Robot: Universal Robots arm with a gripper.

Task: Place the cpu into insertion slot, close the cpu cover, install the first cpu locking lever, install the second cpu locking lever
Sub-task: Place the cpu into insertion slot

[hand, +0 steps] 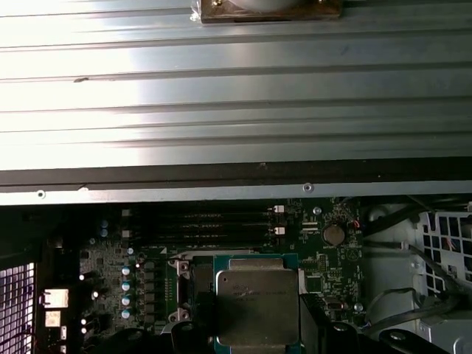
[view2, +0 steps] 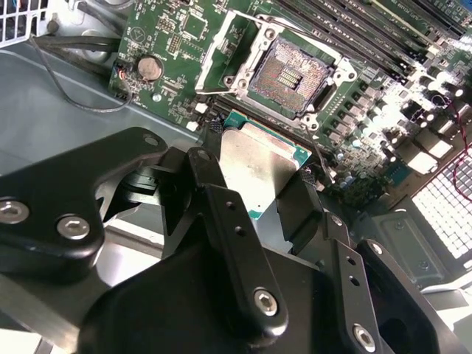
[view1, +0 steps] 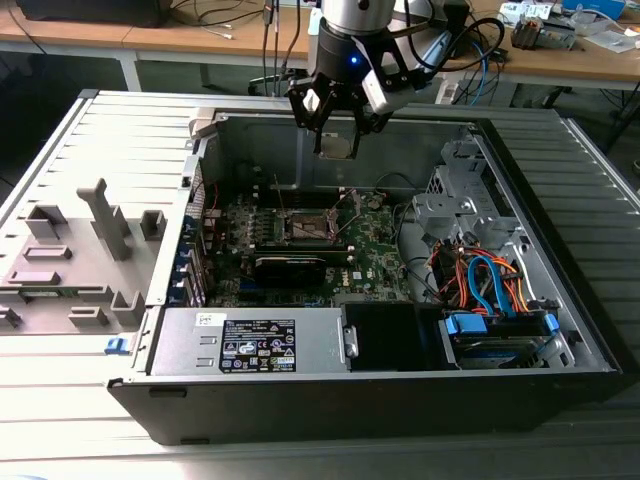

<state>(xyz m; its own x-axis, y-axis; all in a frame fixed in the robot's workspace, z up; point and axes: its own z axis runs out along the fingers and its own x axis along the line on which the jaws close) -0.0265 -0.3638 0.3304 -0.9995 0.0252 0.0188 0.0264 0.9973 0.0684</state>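
Black end effector (view2: 258, 190) clamped on cpu (view2: 254, 158) (metal top showing), above open insertion slot (view2: 290, 76)

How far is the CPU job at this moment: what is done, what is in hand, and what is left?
Done: the cpu is picked up, but nothing is seated; the slot is bare, its contacts showing. In hand: the pincer grips the cpu above the board, short of the slot. Left: seating it, closing the cover, which stands open beside the slot, and both locking steps.

Cluttered wooden desks (view1: 200, 38) behind a grey ribbed worktable (view1: 60, 420)
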